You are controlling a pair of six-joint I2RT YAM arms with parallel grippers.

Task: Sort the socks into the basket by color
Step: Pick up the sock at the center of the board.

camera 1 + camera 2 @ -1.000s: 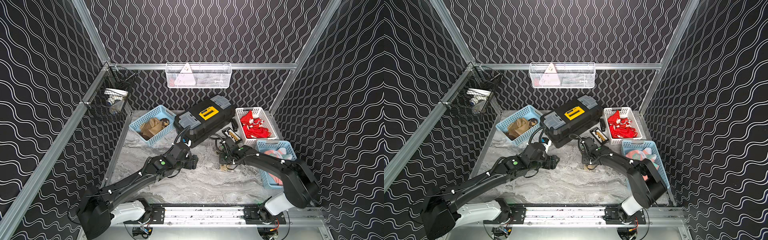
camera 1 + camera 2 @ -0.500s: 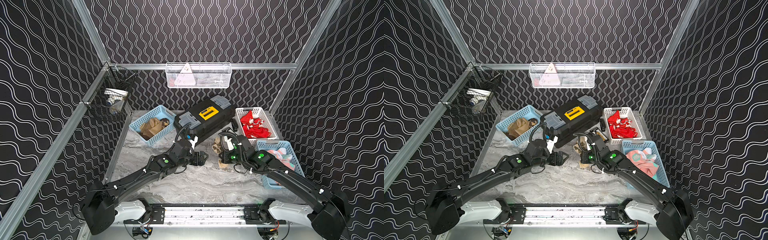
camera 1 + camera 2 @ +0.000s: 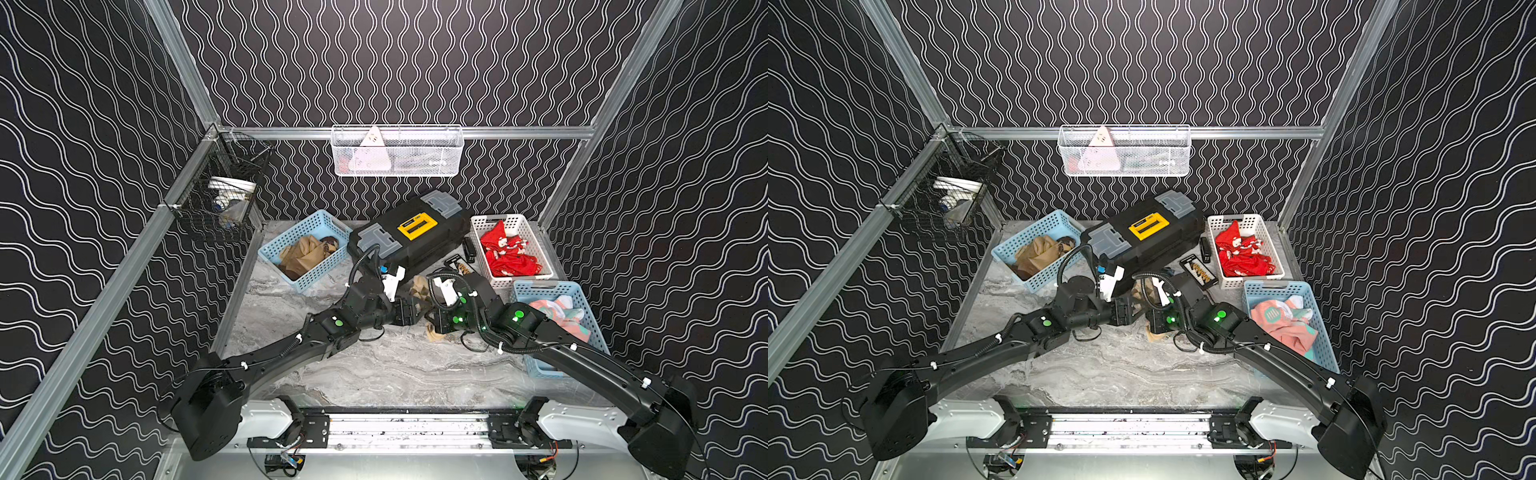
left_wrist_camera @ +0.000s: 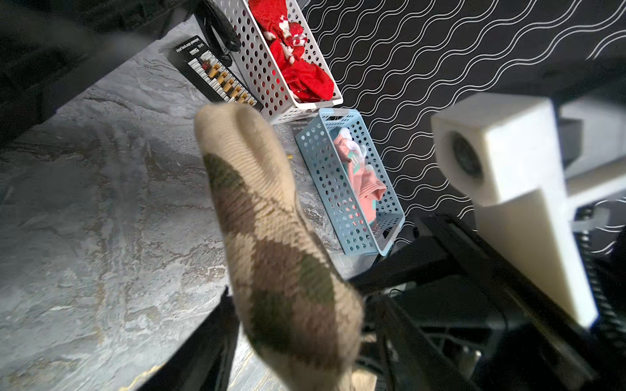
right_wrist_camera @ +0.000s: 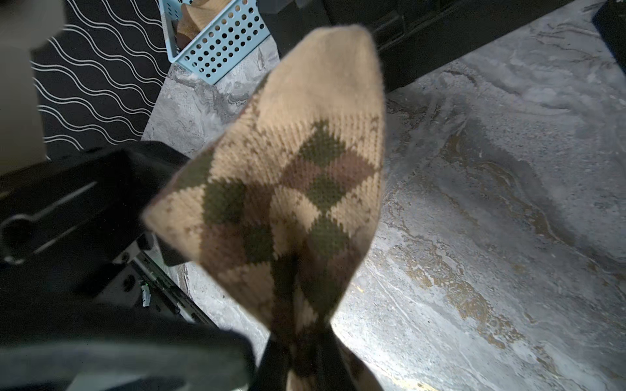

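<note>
- Clamps the right gripper (image 5: 298, 359) tight partway along the argyle sock (image 5: 298, 176), clear of the table (image 3: 374, 374), mid-scene between both arms.
- Sets the left gripper (image 4: 305, 318) at the sock from the opposite side, with a finger on each flank; cannot tell whether pressing yet or merely straddling.
- Runs the sock's long axis through the right pinch out toward the toolbox (image 3: 411, 232), crosswise to the line joining the two grippers.
- Looks like a handover: puts the left blue basket (image 3: 320, 278), with its tan socks (image 3: 303, 255), nearer the left arm and well apart from the right.
- Shows red socks (image 3: 507, 257) in the white basket (image 3: 519, 282) and pink socks (image 3: 561, 311) in the right blue basket (image 3: 536, 365).
- Calls for a firm left grip before any right release, else a likely drop onto the table.
</note>
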